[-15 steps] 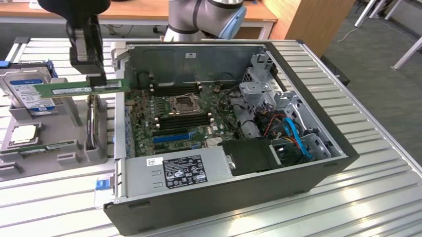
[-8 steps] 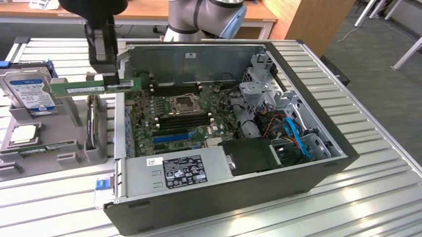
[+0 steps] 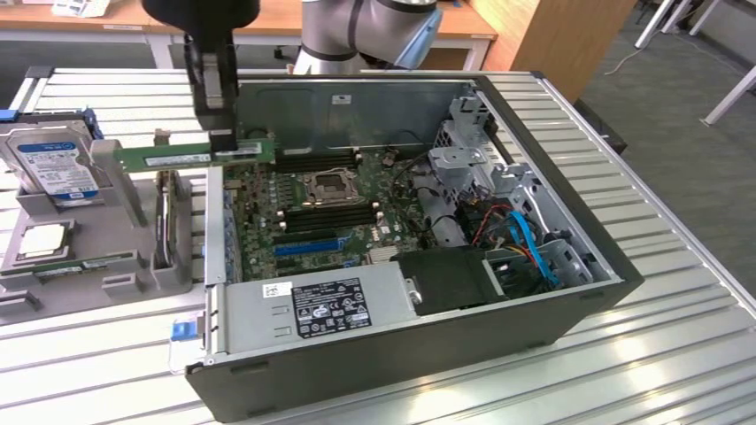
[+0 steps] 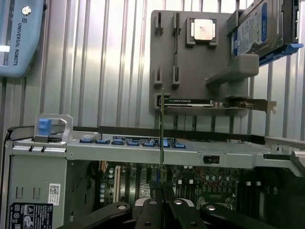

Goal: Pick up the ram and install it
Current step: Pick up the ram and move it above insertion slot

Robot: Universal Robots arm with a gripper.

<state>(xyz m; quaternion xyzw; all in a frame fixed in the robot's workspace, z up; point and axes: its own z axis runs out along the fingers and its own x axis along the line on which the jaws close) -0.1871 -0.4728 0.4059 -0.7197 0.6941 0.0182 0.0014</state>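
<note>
My claw (image 3: 223,147) pinches the ram (image 3: 165,158) tight, but it could bump the computer case (image 3: 413,363) wall and slip out.

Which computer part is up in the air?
The ram, the long thin green stick: the jaws pinch it, off the table. The hard drive and the square chip sit in the grey holder.

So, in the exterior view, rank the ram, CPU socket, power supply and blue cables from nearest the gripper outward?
1. ram, clamped in the gripper
2. CPU socket, mid-motherboard
3. power supply, case's near end
4. blue cables, exterior view's right
</note>
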